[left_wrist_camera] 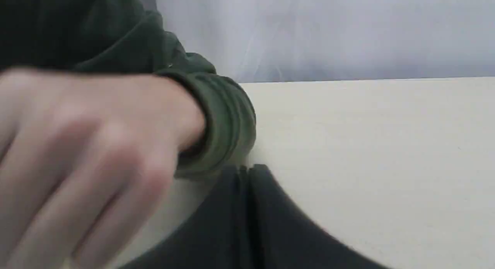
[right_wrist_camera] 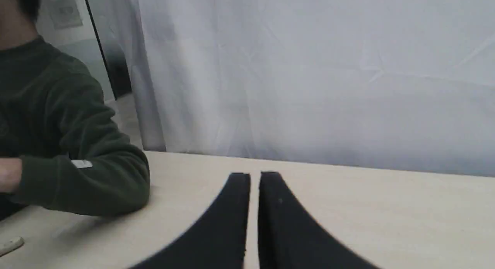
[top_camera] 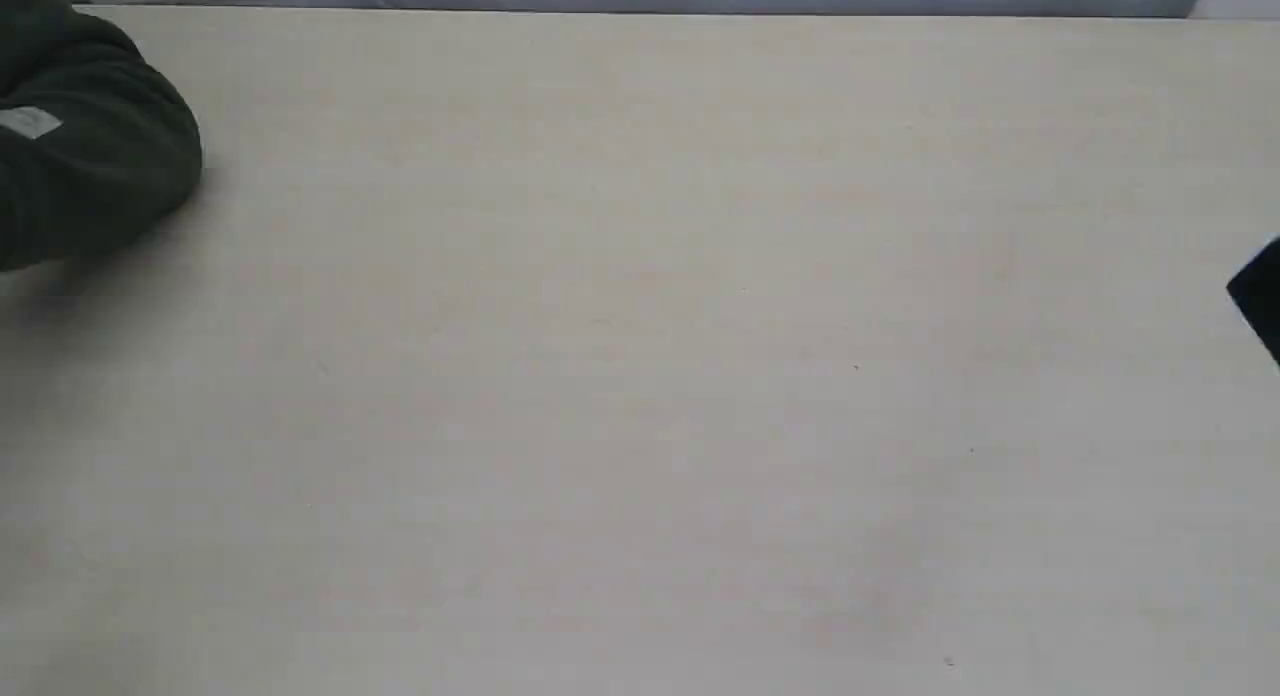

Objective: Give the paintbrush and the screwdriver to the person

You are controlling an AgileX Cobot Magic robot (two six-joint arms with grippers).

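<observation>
Neither the paintbrush nor the screwdriver shows in any view. The person's dark green sleeve [top_camera: 95, 161] with its small white label rests on the table at the far left. In the left wrist view the person's bare hand [left_wrist_camera: 89, 145] is blurred and very close, just beside my left gripper [left_wrist_camera: 247, 169], which is shut with nothing between its fingers. My right gripper [right_wrist_camera: 254, 177] is shut over the table, a thin slit between its fingers, holding nothing. It faces the far table edge, with the person's sleeve [right_wrist_camera: 81, 180] off to the left. Only a black corner of the right arm [top_camera: 1262, 294] enters the exterior view.
The pale table [top_camera: 640, 376] runs to a far edge with a white curtain [right_wrist_camera: 309, 68] behind it. A small pale object [right_wrist_camera: 9, 245] lies on the table by the person's arm, cut off by the frame edge; I cannot tell what it is.
</observation>
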